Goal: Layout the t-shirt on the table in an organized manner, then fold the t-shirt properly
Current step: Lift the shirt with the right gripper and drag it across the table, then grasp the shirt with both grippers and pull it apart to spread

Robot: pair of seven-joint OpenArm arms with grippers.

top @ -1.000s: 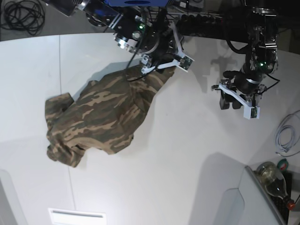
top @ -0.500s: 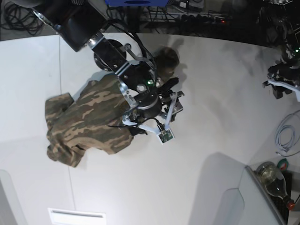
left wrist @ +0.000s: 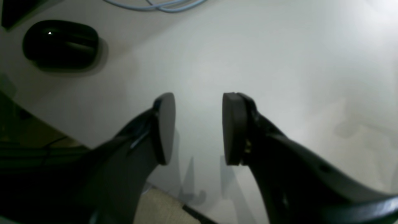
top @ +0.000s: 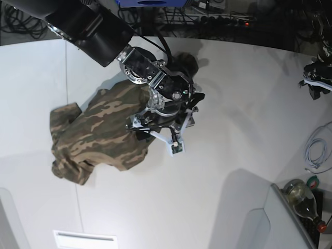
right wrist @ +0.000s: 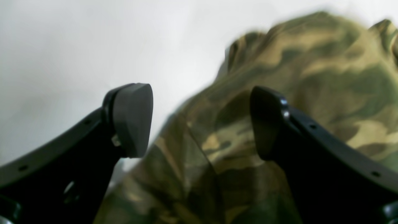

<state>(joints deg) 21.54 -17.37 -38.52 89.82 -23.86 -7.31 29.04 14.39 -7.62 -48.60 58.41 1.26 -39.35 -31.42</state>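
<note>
Now my right gripper [right wrist: 199, 121] hangs spread wide over the crumpled t-shirt [top: 101, 135], ready to pinch its edge and pull it flat.

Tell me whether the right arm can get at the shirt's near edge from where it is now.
Probably yes. The right gripper hangs just over the t-shirt with its jaws apart, cloth showing between them and nothing in between. The left gripper sits far off at the table edge, out of its way.

Overhead view evenly lit, table [top: 249, 135] glared white at centre, arm shadows soft, right wrist view showed shirt [right wrist: 279, 93] smeared by blur, left wrist view dim, corners dark, gripper pads [left wrist: 164, 127] soft-focused
</note>
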